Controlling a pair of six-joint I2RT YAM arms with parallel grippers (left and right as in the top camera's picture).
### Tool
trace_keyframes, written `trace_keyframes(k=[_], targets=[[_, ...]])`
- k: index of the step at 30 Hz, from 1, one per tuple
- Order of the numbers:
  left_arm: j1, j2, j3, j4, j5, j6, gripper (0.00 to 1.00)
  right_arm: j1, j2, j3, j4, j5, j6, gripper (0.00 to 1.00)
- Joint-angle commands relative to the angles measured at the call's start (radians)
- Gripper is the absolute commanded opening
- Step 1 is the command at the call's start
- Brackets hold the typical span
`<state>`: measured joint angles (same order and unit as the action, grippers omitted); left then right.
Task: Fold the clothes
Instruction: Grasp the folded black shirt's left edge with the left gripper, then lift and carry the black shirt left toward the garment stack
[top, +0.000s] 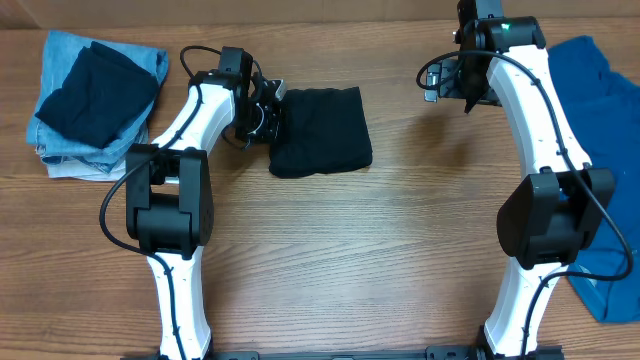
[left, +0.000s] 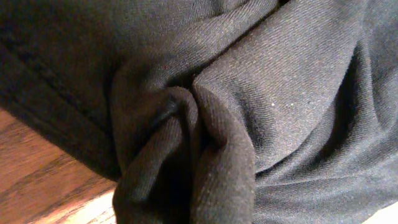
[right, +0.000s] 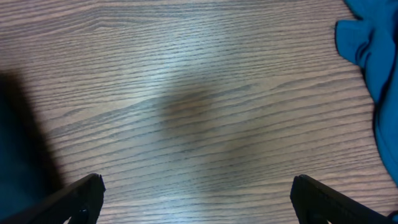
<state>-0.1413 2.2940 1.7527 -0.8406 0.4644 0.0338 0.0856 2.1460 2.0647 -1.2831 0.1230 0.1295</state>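
- Black cloth lies folded into a rough square on your table, just toward 11 o'clock from the centre.
- Your left claw sits at the cloth's 9 o'clock edge, touching it.
- In the left wrist view the dark fabric fills the frame, bunched into a tight ridge with a strip of wood at 7 o'clock. No fingers show, but that claw is pinching the cloth.
- Your right claw hangs at 1 o'clock, well apart from the black cloth, over bare wood.
- Its fingers stand spread wide at the bottom corners of the wrist view, with only wood grain between them.
- Blue cloth lies loose and rumpled at 3 o'clock, partly under your right arm.
- Your stack sits at 10 o'clock, a dark piece on top of light blue ones.
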Motion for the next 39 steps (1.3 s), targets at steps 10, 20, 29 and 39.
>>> trace_keyframes(k=[10, 20, 29, 39], targets=[[0.016, 0.047, 0.14, -0.174, -0.442, -0.137, 0.04, -0.003, -0.034, 0.016, 0.002, 0.011, -0.005, 1.0], [0.007, 0.058, 0.121, -0.142, -0.41, -0.135, 0.92, -0.003, -0.034, 0.016, 0.002, 0.011, -0.005, 1.0], [0.01, 0.074, -0.01, 0.036, -0.162, 0.032, 0.77, -0.003, -0.034, 0.016, 0.002, 0.011, -0.005, 1.0], [0.042, 0.072, 0.042, -0.07, -0.011, 0.157, 0.04, -0.003, -0.034, 0.016, 0.002, 0.011, -0.005, 1.0]])
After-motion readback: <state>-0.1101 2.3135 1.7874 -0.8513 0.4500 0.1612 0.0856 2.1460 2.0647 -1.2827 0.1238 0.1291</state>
